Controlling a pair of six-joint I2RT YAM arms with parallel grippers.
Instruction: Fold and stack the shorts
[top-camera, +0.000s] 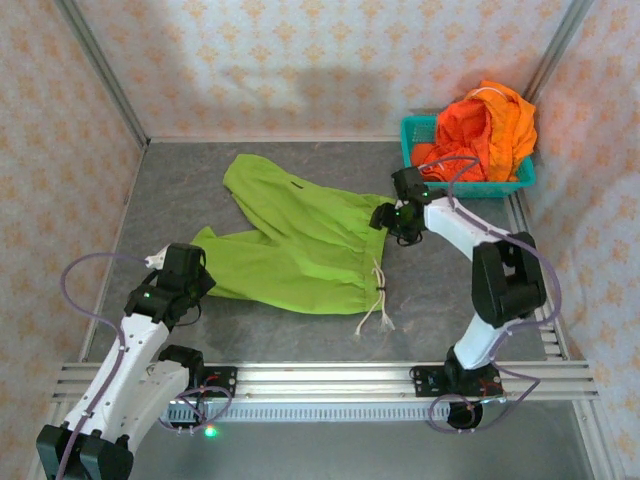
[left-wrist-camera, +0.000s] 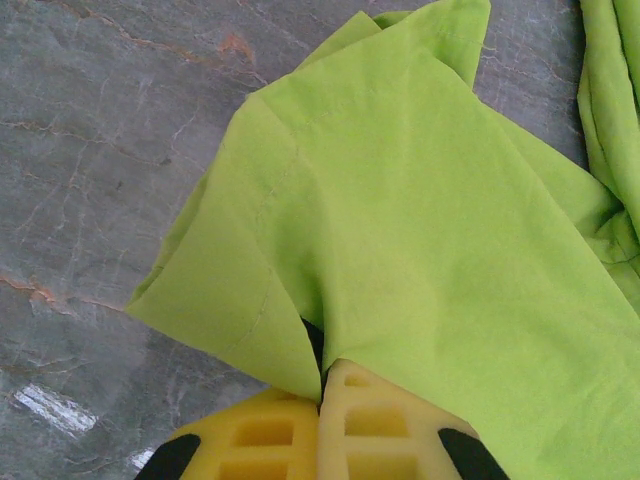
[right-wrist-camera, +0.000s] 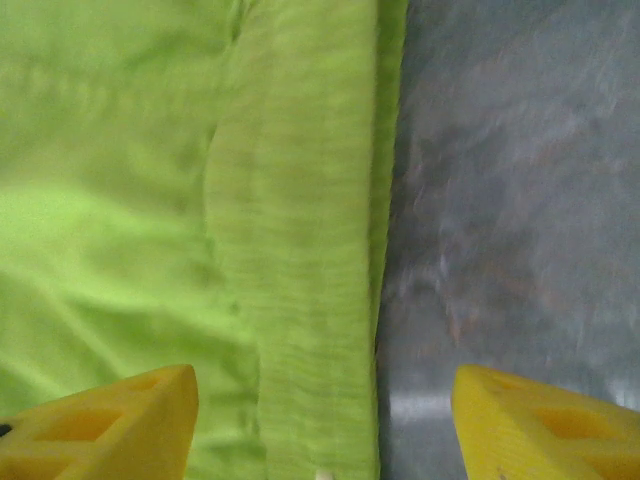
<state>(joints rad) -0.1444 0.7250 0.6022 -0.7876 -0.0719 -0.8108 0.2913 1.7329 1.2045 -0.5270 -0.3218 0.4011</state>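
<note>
Nearest me on the left, my left claw (left-wrist-camera: 322, 378) is pinched tight on the hem of one leg of the lime green cloth shorts (top-camera: 300, 250), jaws meeting with fabric between them. From there the garment runs rightward across the grey marbled desk (top-camera: 170, 190), with the legs at my left, the gathered waistband at my right, and a white drawstring (top-camera: 378, 305) trailing off the near waist corner. My right claw (right-wrist-camera: 322, 390) hangs wide apart over that waistband's edge, gripping nothing and straddling the line where cloth meets bare desk. Each arm has its own end, so I judge a fold along this axis comes next. Farthest off, bright orange shorts (top-camera: 485, 130) are heaped in the teal plastic basket (top-camera: 480, 187).
</note>
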